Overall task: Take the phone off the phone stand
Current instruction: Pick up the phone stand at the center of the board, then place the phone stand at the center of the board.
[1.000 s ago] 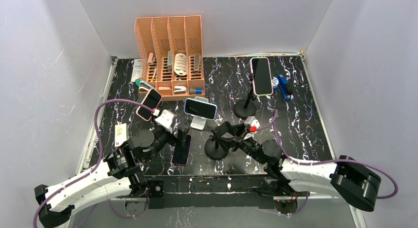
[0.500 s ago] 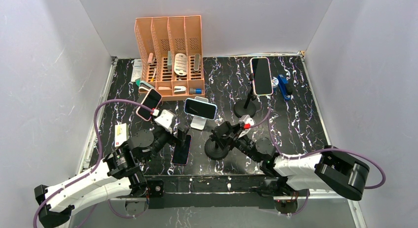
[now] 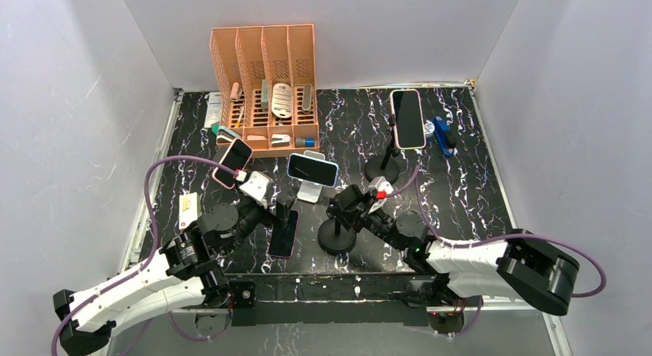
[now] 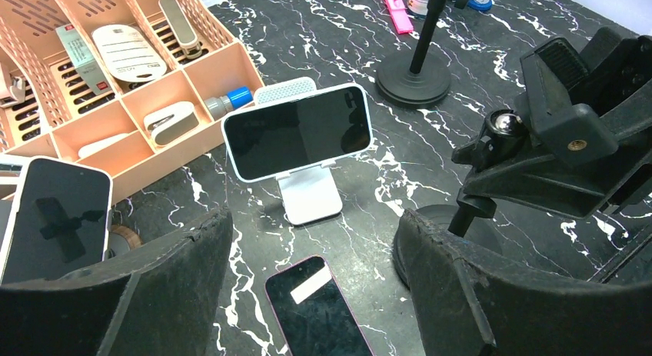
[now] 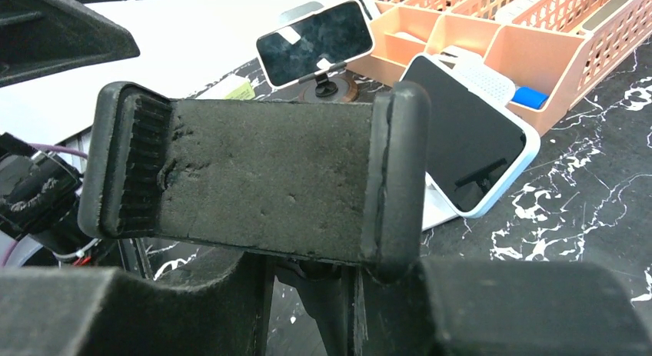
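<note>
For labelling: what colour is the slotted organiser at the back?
Peach-orange; the organiser shows best in the top view.

right tool (image 5: pixel 334 314): fingers (image 5: pixel 115 310) cut off by bottom edge in wrist cam, can't tell if they're actually pinching the stem
stand clamp (image 5: pixel 254 183): stem mostly hidden behind those fingers
white-cased phone (image 5: pixel 469 141): left end hidden behind clamp
flat phone (image 4: pixel 319 310): near end cut off, left wrist cam
organizer (image 3: pixel 301 47): stuff in slots too small to ID from top cam
</note>
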Controlling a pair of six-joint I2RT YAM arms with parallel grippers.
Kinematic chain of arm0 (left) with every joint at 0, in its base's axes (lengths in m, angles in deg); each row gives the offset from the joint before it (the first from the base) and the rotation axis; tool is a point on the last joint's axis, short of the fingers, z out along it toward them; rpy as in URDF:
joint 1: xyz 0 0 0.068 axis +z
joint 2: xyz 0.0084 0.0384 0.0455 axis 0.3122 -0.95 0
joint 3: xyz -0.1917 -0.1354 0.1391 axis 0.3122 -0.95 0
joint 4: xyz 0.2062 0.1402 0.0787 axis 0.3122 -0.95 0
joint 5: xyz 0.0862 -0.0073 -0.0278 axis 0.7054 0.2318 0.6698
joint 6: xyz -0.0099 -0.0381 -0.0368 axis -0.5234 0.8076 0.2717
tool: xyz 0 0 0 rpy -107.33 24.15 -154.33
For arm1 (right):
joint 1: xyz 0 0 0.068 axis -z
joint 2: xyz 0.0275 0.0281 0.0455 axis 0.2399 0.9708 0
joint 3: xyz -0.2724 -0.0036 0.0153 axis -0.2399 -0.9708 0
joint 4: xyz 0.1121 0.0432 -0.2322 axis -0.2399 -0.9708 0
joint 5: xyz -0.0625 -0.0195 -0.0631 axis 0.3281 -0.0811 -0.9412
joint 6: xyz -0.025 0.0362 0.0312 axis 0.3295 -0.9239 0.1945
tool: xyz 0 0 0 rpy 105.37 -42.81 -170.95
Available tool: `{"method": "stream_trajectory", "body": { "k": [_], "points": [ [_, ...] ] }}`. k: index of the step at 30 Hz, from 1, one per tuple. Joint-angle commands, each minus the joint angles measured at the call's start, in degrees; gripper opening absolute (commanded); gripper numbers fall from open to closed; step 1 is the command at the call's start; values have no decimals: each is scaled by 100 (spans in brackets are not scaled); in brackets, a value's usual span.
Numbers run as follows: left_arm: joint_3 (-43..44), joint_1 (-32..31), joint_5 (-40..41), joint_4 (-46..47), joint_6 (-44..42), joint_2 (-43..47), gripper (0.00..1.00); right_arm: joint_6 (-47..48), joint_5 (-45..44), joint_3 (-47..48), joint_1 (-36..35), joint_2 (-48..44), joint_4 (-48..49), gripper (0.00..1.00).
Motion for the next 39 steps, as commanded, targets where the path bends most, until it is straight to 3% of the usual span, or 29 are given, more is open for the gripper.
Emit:
{"method": "stream_trajectory", "body": {
  "k": [1,9,15,25,30,39],
  "points": [
    [177,-6,30,-41,-51,36,77,102,-3,473,-13,-819,-846,5],
    [190,-7,-1,-45,-40,54,77,624,-1159,601,-17,-2704,-2821,1],
    [202,-6,4,-40,-45,-2,77,997,-950,1181,-13,-2908,-3583,1],
    [175,-7,144,-41,-60,0,77,1444,-483,2612,-17,-1768,-3052,1],
    [180,-7,201,-41,-54,-40,77,2039,-1074,3961,8,-522,-2794,1],
    [175,-7,188,-50,-35,53,77,1929,-1273,5557,945,1258,-2097,1]
  ]
}}
